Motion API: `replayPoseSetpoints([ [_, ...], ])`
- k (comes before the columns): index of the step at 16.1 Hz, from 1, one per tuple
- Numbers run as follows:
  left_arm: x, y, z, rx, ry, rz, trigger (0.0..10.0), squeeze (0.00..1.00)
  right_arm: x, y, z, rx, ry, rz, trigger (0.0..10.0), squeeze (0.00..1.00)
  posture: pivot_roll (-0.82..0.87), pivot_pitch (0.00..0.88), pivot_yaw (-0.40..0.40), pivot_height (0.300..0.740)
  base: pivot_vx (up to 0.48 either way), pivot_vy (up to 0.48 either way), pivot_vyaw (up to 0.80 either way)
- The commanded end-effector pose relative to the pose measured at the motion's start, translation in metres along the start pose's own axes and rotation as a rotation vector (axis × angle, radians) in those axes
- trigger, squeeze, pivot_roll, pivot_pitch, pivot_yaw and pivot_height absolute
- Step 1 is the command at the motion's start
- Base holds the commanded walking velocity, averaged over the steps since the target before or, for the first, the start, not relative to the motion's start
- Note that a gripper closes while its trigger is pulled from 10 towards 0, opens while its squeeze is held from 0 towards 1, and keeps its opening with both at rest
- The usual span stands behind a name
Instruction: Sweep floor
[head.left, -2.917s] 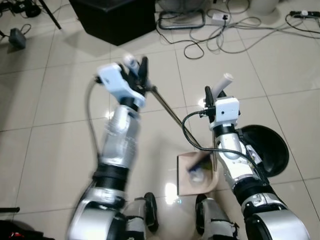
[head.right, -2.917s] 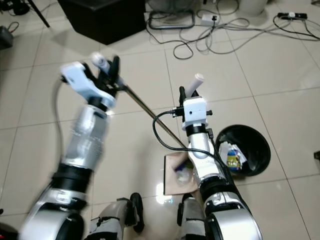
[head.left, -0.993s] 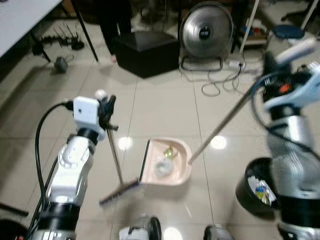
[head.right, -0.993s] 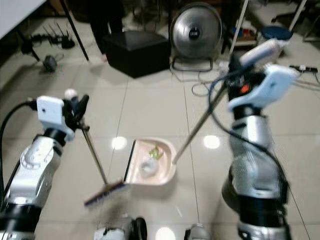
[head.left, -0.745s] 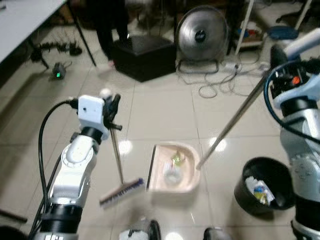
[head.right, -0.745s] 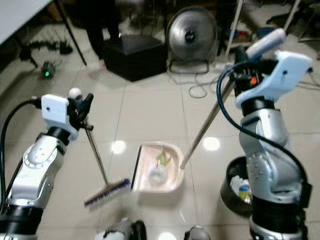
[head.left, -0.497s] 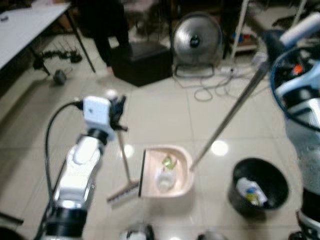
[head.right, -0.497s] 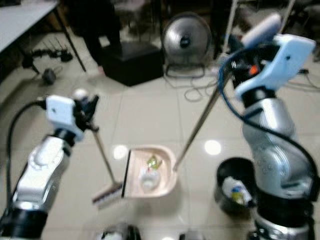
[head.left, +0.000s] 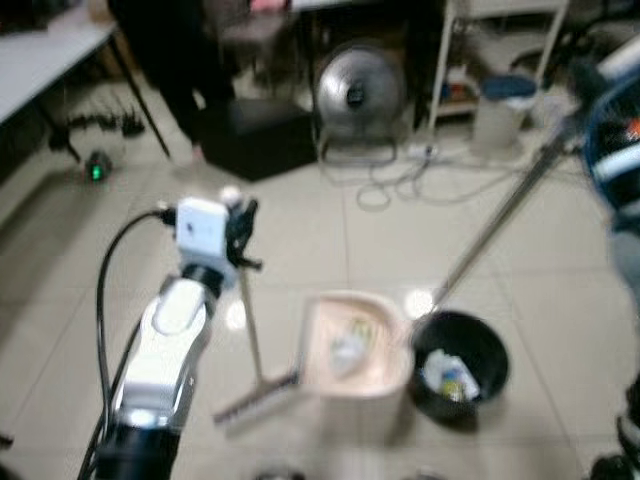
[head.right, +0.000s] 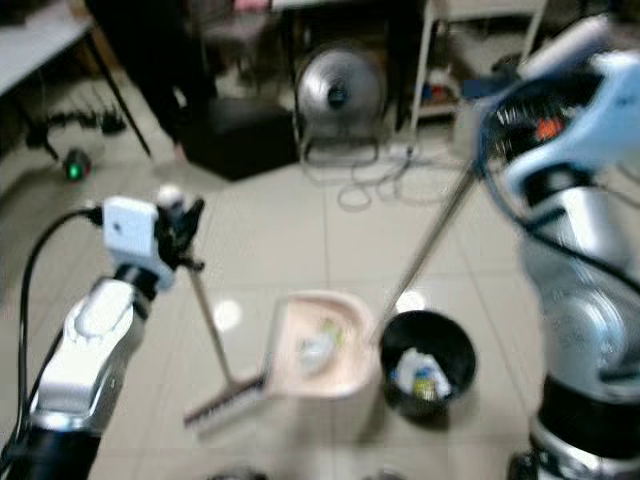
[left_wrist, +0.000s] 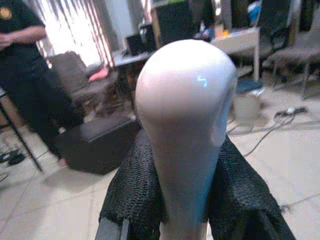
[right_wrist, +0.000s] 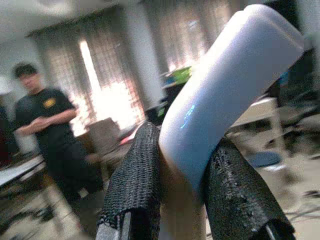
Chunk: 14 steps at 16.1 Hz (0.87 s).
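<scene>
since half a second ago the pink dustpan (head.left: 357, 350) has come right up against the black bin (head.left: 461, 365), its far edge now touching the bin's rim where a clear gap lay before; the head views have tilted up too, showing more of the room. scraps of rubbish lie in the pan, and more litter sits inside the bin.

the left gripper (head.left: 241, 222) is raised at the left, its black fingers (left_wrist: 134, 192) pressed on either side of the white rounded top of the broom handle (left_wrist: 185, 120). the broom (head.left: 255, 398) hangs down from it, its thin shaft slanting to the brush head, which rests on the pale tiled floor (head.left: 300, 240) just beside the dustpan's near left corner.

the right gripper (right_wrist: 182, 185) is high at the right edge, its fingers (right_wrist: 137, 180) clamped on the white grip of the dustpan's long handle (head.left: 500, 215), which runs down diagonally to the pan.

beyond, a round metal fan (head.left: 353, 90), a black box (head.left: 255, 138) and loose cables (head.left: 420, 180) sit on the floor. a person (right_wrist: 50, 140) in dark clothes stands by a table.
</scene>
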<state>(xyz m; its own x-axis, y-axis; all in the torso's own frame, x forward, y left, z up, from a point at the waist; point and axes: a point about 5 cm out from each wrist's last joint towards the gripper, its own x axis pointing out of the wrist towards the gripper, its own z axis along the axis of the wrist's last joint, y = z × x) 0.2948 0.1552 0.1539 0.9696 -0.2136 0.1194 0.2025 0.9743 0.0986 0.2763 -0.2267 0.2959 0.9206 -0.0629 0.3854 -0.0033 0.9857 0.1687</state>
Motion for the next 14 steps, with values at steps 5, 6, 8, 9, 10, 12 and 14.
replayPoseSetpoints([
  [5,0.0006,0.0069,0.0099,0.024,-0.028,0.019,10.0,0.0,0.0009,0.0004,0.0203,0.021,-0.087,0.001,10.0,0.0,-0.05,0.029,0.124,0.74,0.0,-0.44,0.0],
  [6,0.001,0.0066,0.0101,0.023,-0.027,0.017,10.0,0.0,0.001,-0.0002,0.021,0.019,-0.088,0.0,10.0,0.0,-0.06,0.029,0.124,0.74,0.0,-0.428,0.0],
  [8,0.002,0.0055,0.0086,-0.015,-0.011,0.007,10.0,0.0,0.0006,-0.001,0.0215,0.017,-0.089,-0.003,10.0,0.0,-0.06,0.029,0.125,0.74,0.0,-0.21,0.0],
  [9,0.0031,0.0048,0.008,-0.048,-0.005,0.0,10.0,0.0,0.0,-0.001,0.0212,0.017,-0.088,-0.005,10.0,0.0,-0.06,0.029,0.126,0.74,0.0,0.304,0.0],
  [10,0.0034,0.0046,0.0072,-0.059,0.003,-0.003,10.0,0.0,-0.0004,-0.0006,0.021,0.019,-0.087,-0.005,10.0,0.0,-0.06,0.029,0.126,0.74,0.0,0.472,0.0],
  [12,0.0041,0.0056,0.0083,-0.001,0.009,0.009,10.0,0.0,-0.0018,0.0008,0.0198,0.02,-0.082,-0.003,10.0,0.0,-0.06,0.031,0.127,0.74,0.0,0.236,0.0],
  [14,0.004,0.004,0.0093,-0.029,-0.004,0.005,10.0,0.0,-0.0019,0.0001,0.0187,0.018,-0.072,-0.006,10.0,0.0,-0.06,0.036,0.128,0.74,0.0,0.0,0.0],
])
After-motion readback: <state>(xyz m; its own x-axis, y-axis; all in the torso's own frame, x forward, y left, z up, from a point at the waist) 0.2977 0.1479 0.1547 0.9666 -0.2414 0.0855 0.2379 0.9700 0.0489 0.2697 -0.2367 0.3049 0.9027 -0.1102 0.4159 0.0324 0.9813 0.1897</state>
